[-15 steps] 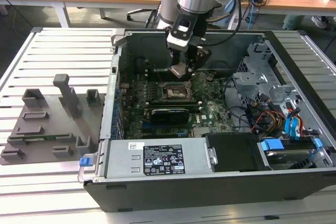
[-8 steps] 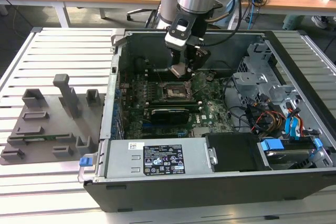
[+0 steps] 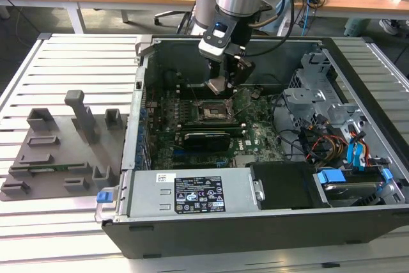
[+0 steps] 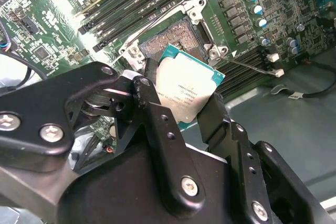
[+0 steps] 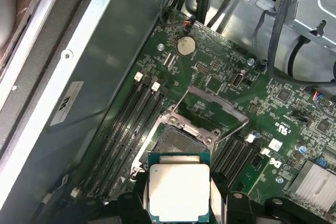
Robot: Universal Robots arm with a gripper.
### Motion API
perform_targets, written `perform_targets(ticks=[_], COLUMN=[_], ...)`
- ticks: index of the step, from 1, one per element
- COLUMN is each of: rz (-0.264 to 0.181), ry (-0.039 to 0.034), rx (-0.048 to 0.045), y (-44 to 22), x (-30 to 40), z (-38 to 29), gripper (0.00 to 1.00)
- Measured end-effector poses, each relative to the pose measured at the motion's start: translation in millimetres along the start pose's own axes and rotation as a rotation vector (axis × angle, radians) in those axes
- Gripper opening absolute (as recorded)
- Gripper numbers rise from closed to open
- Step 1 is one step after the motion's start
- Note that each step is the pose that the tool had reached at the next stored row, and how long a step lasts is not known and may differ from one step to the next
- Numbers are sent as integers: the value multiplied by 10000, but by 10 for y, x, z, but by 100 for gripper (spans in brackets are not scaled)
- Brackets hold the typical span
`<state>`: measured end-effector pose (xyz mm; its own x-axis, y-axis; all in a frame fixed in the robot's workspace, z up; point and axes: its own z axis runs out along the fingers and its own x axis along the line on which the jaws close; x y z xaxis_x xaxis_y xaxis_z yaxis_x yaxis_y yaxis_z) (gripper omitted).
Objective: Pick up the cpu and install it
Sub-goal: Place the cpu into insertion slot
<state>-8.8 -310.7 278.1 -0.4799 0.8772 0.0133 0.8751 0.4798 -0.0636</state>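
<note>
Cpu (image 4: 189,90): you hold it by two opposite edges, metal top towards the cameras, in the air just above the open socket (image 5: 178,140); it is not yet seated.
Gripper (image 5: 178,199): about half open on the chip, one of its fingers (image 4: 157,124) on each side (the grip seems to bear on the thin rim alone, so I judge it light).
Tilt: in the second wrist view the chip looks angled against the socket's square; lower it like that and a corner could land first and bend the contacts.
Slip: a jolt could let the chip slide out and drop onto the bare contacts.
Orientation: you cannot tell from here whether the chip's notches match the socket; a wrong turn would keep it from seating.
Clamp frame (image 5: 216,102): raised beside the socket, its wire lever (image 4: 252,66) swung out; a finger could catch on either on the way down.
Memory slots (image 5: 126,124): just beside the socket, near one finger's path.
Case (image 3: 147,55): its walls and the cables (image 3: 319,142) ring the board (image 3: 255,135), so your arm has little room to swing.
</note>
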Motion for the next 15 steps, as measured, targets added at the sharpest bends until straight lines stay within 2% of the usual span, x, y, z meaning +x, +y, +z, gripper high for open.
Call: perform_targets(ticks=[4, 15], rz=[345, 876], ry=[20, 52], rx=[-3, -9], y=[0, 0], x=[0, 0], z=[0, 1], gripper=[55, 55])
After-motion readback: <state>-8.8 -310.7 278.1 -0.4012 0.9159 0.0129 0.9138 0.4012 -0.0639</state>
